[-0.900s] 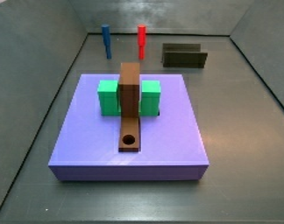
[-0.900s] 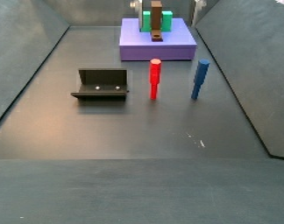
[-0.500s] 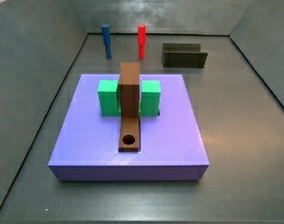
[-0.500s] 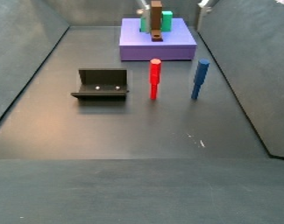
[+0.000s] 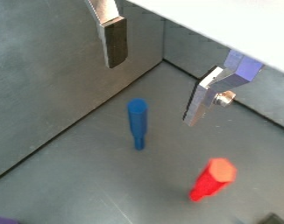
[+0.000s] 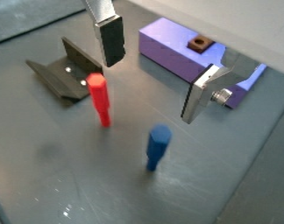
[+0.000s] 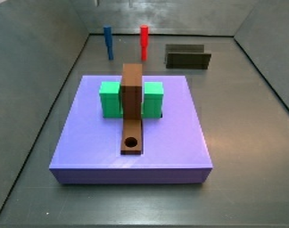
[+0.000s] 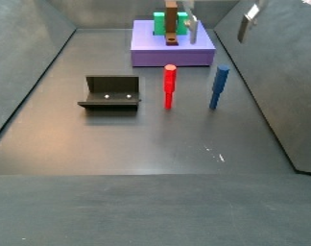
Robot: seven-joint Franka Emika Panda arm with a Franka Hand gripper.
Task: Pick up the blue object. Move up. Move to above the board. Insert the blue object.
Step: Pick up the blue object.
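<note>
In both wrist views the gripper (image 5: 156,74) is open and holds nothing, high over the blue object (image 5: 138,123), which stands below it beside the red peg (image 5: 210,179). In a side view the board (image 7: 133,108) lies far off, its hole waiting.

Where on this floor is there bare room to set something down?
The widest bare grey floor lies in front of the dark L-shaped fixture, thin red peg and thin upright blue peg. It is crowded between the pegs and the large purple slab carrying the brown plank. The open gripper hangs above the pegs.
</note>
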